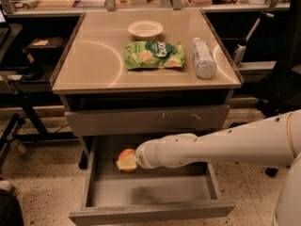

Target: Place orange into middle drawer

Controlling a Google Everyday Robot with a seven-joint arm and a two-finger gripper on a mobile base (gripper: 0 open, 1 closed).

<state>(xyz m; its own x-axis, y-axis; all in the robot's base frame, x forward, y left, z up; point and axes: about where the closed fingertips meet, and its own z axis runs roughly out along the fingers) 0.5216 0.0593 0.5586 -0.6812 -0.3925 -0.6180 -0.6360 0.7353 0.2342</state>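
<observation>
The orange [126, 155] is held at the tip of my gripper [126, 162], over the back left part of the open middle drawer [150, 210]. The drawer is pulled far out, with a plain grey front and a grey inside. My white arm [216, 147] reaches in from the right across the drawer. The gripper's pale fingers sit under and around the fruit, just below the drawer front with small white scratches [148, 120].
On the cabinet top lie a green snack bag [154, 55], a white bowl [145, 29] and a plastic bottle [204, 58] on its side. Dark table legs and gear stand at the left, a dark chair base at the right.
</observation>
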